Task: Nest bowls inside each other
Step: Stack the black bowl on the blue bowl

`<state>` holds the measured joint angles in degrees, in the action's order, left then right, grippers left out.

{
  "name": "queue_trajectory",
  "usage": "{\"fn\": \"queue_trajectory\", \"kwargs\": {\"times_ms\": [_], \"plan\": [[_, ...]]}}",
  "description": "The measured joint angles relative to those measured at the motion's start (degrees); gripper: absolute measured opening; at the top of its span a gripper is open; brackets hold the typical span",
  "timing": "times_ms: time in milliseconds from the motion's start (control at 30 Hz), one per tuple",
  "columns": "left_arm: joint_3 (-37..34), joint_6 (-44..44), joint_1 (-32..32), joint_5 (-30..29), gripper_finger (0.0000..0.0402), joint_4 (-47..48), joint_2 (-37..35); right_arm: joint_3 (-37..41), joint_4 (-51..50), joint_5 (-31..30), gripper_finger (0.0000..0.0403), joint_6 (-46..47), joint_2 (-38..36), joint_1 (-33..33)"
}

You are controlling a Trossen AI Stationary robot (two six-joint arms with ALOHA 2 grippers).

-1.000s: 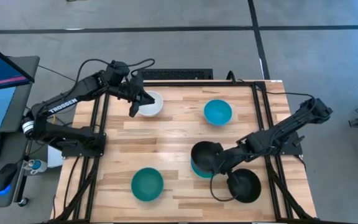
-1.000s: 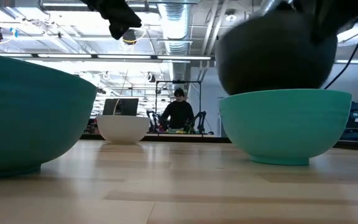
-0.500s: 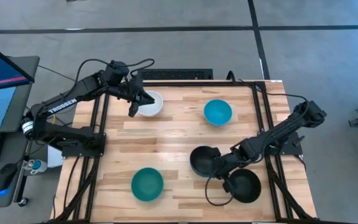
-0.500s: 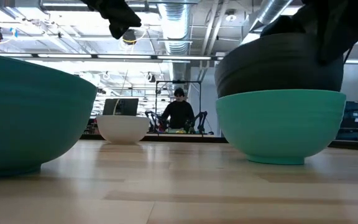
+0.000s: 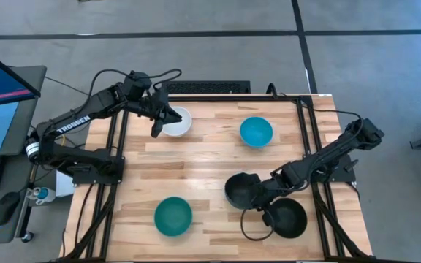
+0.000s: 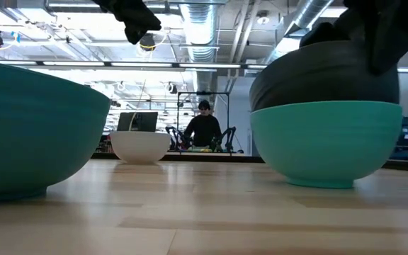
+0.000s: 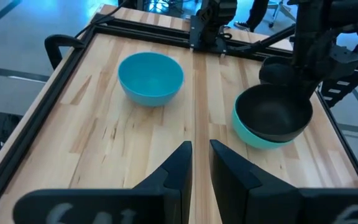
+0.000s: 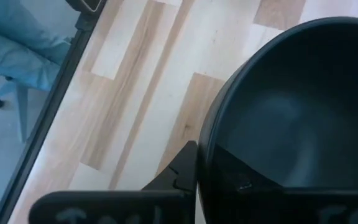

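Bowls, six, by colour:
- white bowl [image 5: 175,122], one, at 11 o'clock;
- bright blue bowl [image 5: 256,131], one, at 1 o'clock;
- teal-green bowl [image 5: 173,216], one, at 7 o'clock;
- black bowls, two, at 5 o'clock: nested black bowl [image 5: 241,191], free black bowl [image 5: 287,218];
- cyan bowl [image 7: 253,136], one, beneath the nested black one.

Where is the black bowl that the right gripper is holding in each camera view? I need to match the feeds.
High view: black bowl right of centre near the front edge, covering the cyan bowl beneath.
Low view: black bowl upper right, sitting tilted in the cyan bowl.
Left wrist view: black bowl on the right, nested in the cyan bowl.
Right wrist view: black bowl fills the right side.
Shared landmark: that cyan bowl under it; the right wrist view does not show it.
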<state>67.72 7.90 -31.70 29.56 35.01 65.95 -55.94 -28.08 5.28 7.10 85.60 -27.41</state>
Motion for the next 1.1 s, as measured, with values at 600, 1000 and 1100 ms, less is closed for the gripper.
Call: {"fn": "queue_trajectory", "kwargs": {"times_ms": [600,1000,1100], "plan": [[0.0,0.6,0.0,0.0,0.0045,0.0,0.0,0.0,-4.6,-7.1,0.0011,-2.6,0.0,0.1],[0.0,0.7,0.0,0.0,0.0045,0.0,0.0,0.0,-4.0,-7.0,0.0095,-2.2,0.0,0.2],[0.0,0.7,0.0,0.0,0.0045,0.0,0.0,0.0,-4.0,-6.9,0.0107,0.0,0.0,0.2]]}}
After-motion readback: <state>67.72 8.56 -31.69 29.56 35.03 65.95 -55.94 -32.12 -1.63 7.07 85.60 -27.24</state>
